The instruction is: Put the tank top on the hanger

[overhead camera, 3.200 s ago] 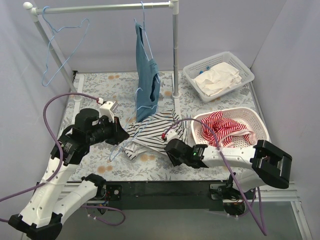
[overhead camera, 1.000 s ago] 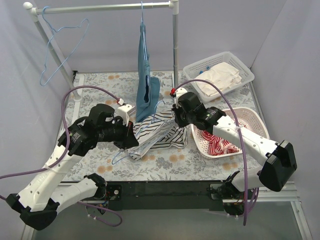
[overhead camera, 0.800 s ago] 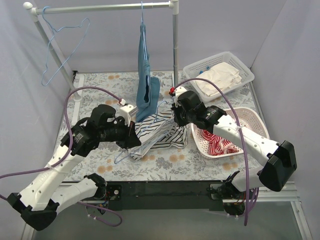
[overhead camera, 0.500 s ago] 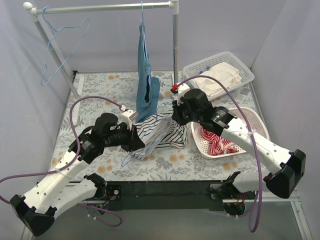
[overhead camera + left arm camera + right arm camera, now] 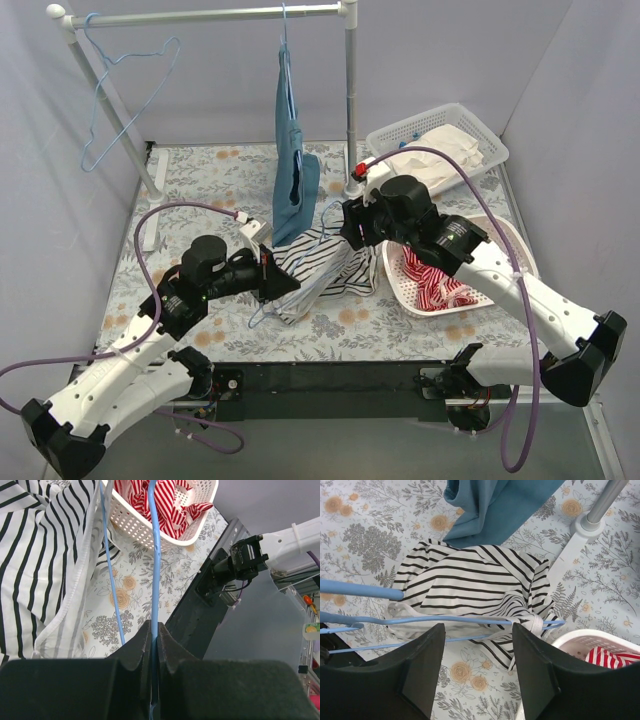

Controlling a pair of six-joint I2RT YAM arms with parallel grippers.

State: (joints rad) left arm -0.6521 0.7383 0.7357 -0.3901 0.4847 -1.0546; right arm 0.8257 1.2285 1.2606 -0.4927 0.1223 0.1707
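Note:
The tank top (image 5: 322,262), white with thin black stripes, lies crumpled on the flowered table between the arms. It also shows in the right wrist view (image 5: 470,580) and the left wrist view (image 5: 45,555). My left gripper (image 5: 288,285) is shut on the light-blue hanger (image 5: 262,313); the wire (image 5: 154,580) runs up out of its closed jaws. The hanger (image 5: 445,621) lies slanted across the tank top, with a white strap looped round its far end. My right gripper (image 5: 345,228) hovers open and empty just above that end, the wire running crosswise past its fingertips.
A teal-blue garment (image 5: 293,170) hangs from the rack rail (image 5: 210,15), just behind the tank top. The rack post (image 5: 350,100) stands beside my right gripper. A spare hanger (image 5: 110,100) hangs at the left. A white basket (image 5: 512,232) holds the red-striped garment (image 5: 165,505). Another basket (image 5: 440,150) sits behind.
My left arm has lowered and pushed right with the hanger, sliding it into the tank top. My right arm swung in from the table's front and rose above the hanger's end.

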